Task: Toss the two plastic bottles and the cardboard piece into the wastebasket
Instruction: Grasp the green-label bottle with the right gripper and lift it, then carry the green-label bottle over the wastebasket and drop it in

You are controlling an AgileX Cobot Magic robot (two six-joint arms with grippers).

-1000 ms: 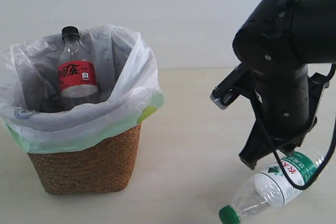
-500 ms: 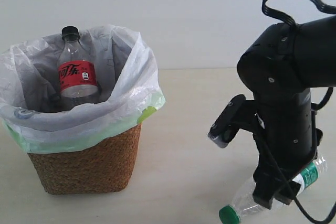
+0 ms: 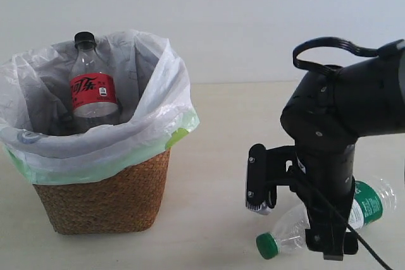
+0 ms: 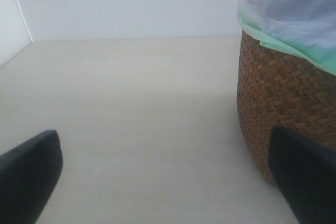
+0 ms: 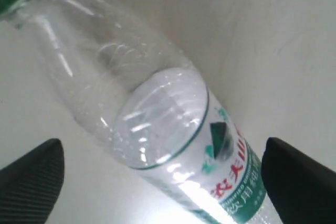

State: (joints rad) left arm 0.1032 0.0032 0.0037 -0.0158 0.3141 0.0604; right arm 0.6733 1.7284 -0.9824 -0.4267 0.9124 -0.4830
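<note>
**Down over the green-capped bottle**

Dropped from well above to table height within the last second, and now straddling the large clear plastic bottle with green cap and green-white label (image 3: 286, 233). All that from the right claw (image 5: 163, 179), fingers spread wide either side, not yet pinching. Nudged a touch, lying on its side at the front of the pale table (image 3: 215, 213); empty, crinkled, slick-looking. Probably ready for closing and lifting. Off to the left, left claw (image 4: 165, 182) spread on nothing, low beside the brown woven wicker wastebasket with white bag liner (image 3: 101, 200). Inside, upright: slim clear bottle with red label and black cap (image 3: 92, 90). No sight of the cardboard piece.
</note>
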